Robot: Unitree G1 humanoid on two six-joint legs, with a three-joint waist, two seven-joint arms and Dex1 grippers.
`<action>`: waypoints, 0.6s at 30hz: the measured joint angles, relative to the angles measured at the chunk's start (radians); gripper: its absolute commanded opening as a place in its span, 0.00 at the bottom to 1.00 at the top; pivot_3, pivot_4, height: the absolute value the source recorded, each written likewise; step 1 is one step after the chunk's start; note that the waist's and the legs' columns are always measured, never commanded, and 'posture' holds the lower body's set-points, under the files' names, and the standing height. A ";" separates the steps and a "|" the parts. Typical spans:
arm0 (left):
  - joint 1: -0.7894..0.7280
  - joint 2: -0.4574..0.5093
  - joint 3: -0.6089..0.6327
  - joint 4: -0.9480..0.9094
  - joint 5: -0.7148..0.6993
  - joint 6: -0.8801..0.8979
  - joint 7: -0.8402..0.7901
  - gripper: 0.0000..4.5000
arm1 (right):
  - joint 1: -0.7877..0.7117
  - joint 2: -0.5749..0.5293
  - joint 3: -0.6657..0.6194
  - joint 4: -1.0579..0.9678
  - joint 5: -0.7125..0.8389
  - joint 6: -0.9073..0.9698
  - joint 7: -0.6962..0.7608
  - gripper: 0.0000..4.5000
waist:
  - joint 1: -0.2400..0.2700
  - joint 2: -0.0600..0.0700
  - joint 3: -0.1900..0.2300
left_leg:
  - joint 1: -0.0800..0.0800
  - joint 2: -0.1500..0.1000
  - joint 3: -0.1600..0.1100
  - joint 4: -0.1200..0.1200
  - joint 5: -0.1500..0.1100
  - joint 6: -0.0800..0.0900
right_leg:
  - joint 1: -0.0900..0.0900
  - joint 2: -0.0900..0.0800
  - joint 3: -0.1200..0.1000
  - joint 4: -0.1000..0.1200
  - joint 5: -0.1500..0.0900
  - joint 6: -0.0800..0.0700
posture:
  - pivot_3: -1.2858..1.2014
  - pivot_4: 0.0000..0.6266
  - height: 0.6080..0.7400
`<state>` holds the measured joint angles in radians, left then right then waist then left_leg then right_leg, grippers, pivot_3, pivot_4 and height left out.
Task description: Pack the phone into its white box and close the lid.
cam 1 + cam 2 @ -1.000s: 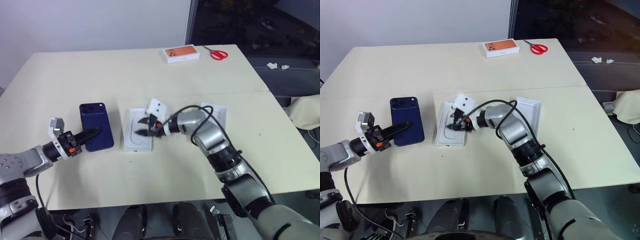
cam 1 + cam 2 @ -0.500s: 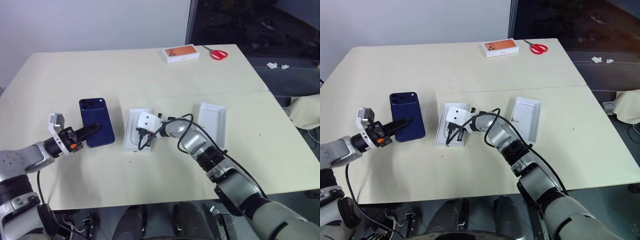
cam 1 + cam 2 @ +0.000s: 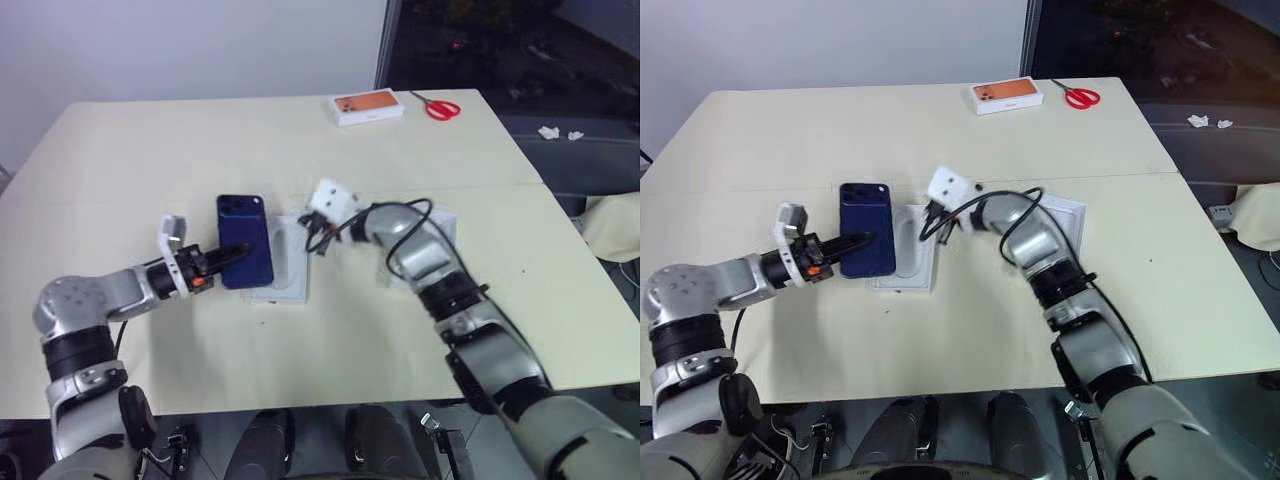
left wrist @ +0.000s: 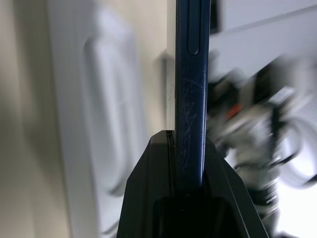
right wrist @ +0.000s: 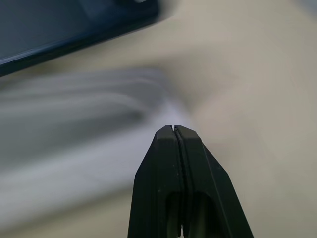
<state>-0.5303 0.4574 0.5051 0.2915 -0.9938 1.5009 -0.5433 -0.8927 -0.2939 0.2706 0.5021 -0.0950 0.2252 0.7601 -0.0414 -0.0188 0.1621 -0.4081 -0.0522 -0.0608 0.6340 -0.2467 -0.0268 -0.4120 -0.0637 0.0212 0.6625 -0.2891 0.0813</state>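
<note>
The phone [image 3: 245, 240] is clamped edgewise between the fingers of the left gripper [image 3: 232, 256] and is held partly over the left edge of the white insert [image 3: 285, 268] on the table [image 3: 150, 150]. The fingers of the right gripper [image 5: 175, 130] are pressed together on nothing, just beside the insert's far right corner. A white tray [image 3: 1068, 213] is partly hidden behind the right arm.

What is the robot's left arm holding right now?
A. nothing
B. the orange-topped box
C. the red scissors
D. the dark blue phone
D: the left gripper has its jaws clamped on the edge of the dark blue phone, lifted beside the white insert.
</note>
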 measured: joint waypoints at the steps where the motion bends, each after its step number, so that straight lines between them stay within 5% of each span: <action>1: -0.002 -0.001 -0.022 0.011 0.010 -0.002 0.002 0.04 | 0.003 -0.026 -0.020 0.022 0.002 -0.009 -0.001 0.01 | 0.000 0.000 0.000 | 0.000 0.000 0.000 0.000 0.000 0.000 | 0.000 0.000 0.000 0.000 0.000 0.000 | 0.52 0.24 1.00; 9: -0.078 0.012 -0.183 0.079 0.091 -0.051 -0.072 0.04 | 0.066 -0.078 -0.045 0.048 -0.002 -0.027 0.008 0.01 | -0.006 0.000 0.001 | 0.000 0.001 0.002 0.000 0.002 -0.004 | -0.001 0.001 0.001 0.001 0.000 0.000 | 0.52 0.24 1.00; 12: -0.097 0.023 -0.208 0.120 0.114 -0.069 -0.105 0.28 | 0.069 -0.076 -0.044 0.039 -0.011 -0.027 -0.009 0.00 | -0.002 0.000 0.001 | 0.000 0.001 0.001 0.000 0.003 -0.005 | -0.001 0.001 0.001 0.001 0.000 0.000 | 0.52 0.24 1.00; 18: -0.146 0.030 -0.218 0.142 0.120 -0.069 -0.155 0.93 | 0.091 -0.069 -0.040 0.009 -0.014 -0.024 -0.016 0.00 | -0.001 0.000 0.001 | 0.000 0.001 0.001 0.000 0.003 -0.005 | 0.000 0.001 0.001 0.001 0.000 0.000 | 0.52 0.24 1.00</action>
<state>-0.6764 0.4871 0.2872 0.4338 -0.8735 1.4315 -0.6986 -0.8014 -0.3631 0.2309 0.5114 -0.1091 0.2016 0.7441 -0.0421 -0.0191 0.1626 -0.4079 -0.0513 -0.0596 0.6344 -0.2438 -0.0315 -0.4120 -0.0627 0.0219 0.6635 -0.2891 0.0813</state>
